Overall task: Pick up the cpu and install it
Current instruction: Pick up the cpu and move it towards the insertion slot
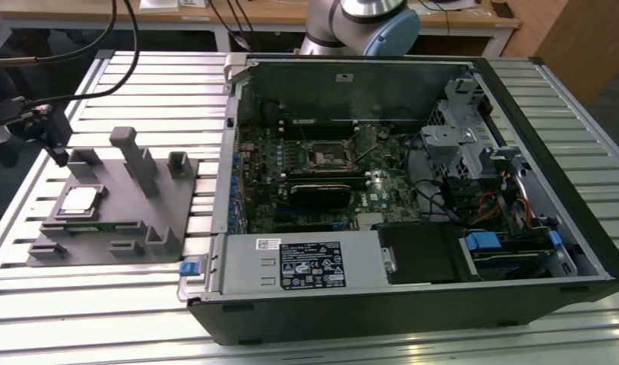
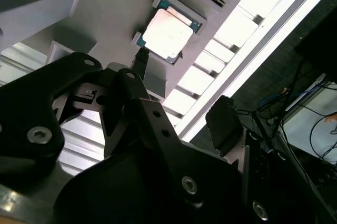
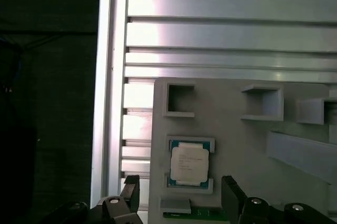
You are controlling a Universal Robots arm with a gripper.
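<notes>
One cpu, one grey fixture, one open computer case and one robot arm, all on a single slatted worktop.

The tool hangs pointing downward — its two dark fingers spread wide apart.
</notes>
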